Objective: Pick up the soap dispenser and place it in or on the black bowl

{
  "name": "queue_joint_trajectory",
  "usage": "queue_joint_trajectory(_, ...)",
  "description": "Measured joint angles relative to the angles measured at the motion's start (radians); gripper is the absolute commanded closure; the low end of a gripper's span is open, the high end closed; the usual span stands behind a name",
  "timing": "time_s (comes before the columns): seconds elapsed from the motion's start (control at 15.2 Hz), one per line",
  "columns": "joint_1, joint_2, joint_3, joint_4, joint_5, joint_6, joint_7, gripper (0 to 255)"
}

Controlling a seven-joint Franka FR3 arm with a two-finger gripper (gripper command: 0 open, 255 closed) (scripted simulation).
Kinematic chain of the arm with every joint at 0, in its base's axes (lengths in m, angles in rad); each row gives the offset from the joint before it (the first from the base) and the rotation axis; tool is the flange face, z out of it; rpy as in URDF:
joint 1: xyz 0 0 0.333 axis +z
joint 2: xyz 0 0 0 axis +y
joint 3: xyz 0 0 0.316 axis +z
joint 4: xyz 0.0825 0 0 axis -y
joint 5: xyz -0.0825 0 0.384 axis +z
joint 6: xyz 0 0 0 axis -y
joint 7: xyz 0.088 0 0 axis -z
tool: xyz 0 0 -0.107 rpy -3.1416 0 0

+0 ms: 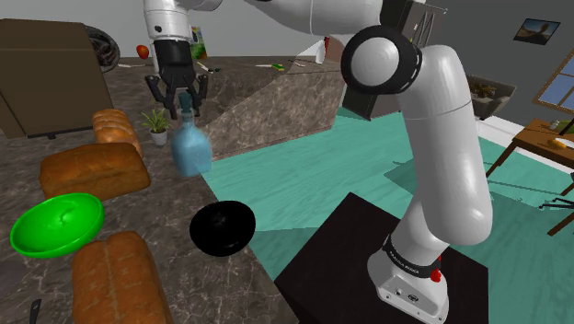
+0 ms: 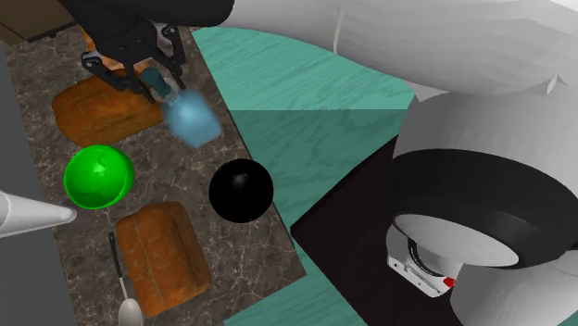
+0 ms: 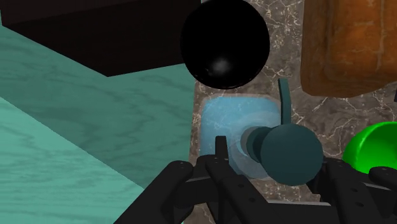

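Your gripper (image 1: 183, 95) is open around the blue soap dispenser (image 1: 191, 147) over the marbled counter (image 1: 170, 207). Black bowl (image 1: 222, 227) at its edge, teal floor (image 1: 276, 193) beyond

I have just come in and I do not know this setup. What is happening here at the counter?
A white arm reaches for a dispenser by its pump neck, with the gripper open around it. The light blue bottle still stands on the counter, beside a loaf. The black bowl sits empty near the counter's edge, so the placing is not yet done.
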Motion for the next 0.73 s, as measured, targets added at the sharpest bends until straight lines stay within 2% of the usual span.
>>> queue_joint_trajectory(0.13, 0.002, 0.008, 0.0, 0.038, -0.001, -0.03, 0.004, 255)
queue_joint_trajectory(0.26, -0.004, -0.048, 0.005, -0.032, 0.01, -0.015, 0.008, 255)
queue_joint_trajectory(0.46, -0.017, -0.203, 0.018, -0.237, 0.041, 0.04, 0.019, 255)
queue_joint_trajectory(0.73, -0.016, -0.359, 0.035, -0.419, 0.081, 0.076, 0.042, 255)
